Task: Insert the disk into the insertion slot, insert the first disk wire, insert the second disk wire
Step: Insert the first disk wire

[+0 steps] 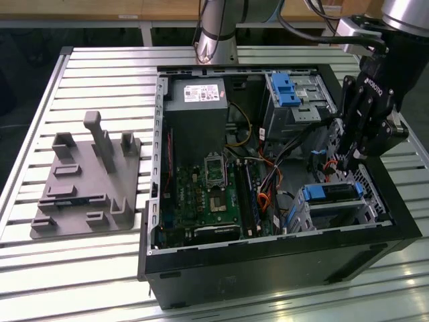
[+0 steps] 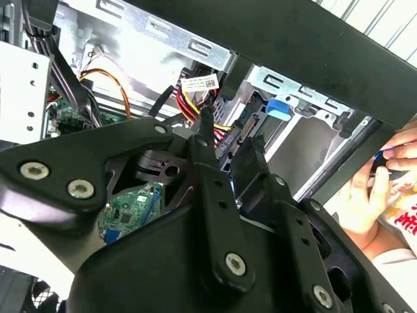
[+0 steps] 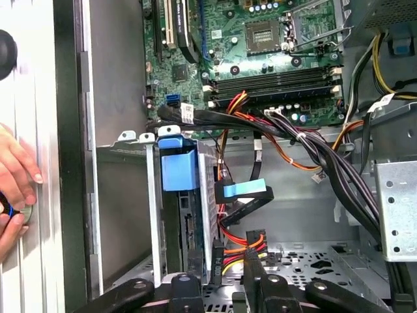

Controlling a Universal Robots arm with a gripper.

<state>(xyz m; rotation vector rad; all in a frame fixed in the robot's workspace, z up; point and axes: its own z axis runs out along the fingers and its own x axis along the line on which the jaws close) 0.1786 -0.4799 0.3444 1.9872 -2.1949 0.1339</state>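
The disk (image 1: pixel 332 193), in its blue carrier, sits inside the silver perforated insertion slot (image 1: pixel 372 200) at the exterior view's right front corner of the open computer case. In the first wrist view the disk (image 3: pixel 177 171) stands in the insertion slot (image 3: pixel 154 215). My gripper (image 1: pixel 346 164) hangs just above the slot's rear. Its fingers stand a little apart, on either side of the black connector of a red, yellow and black disk wire (image 3: pixel 251 242) in both wrist views (image 2: pixel 229 134) (image 3: pixel 223 264). A second disk wire with a blue plug (image 3: pixel 244 190) hangs loose beside the disk.
A taller bay with a blue latch (image 1: pixel 288 90), the power supply (image 1: pixel 198 114) and the motherboard (image 1: pixel 208 194) share the case with thick black cable bundles (image 3: pixel 306 147). A grey fixture (image 1: pixel 87 181) lies on the slatted table. A person's hand (image 3: pixel 16 176) rests outside the case wall.
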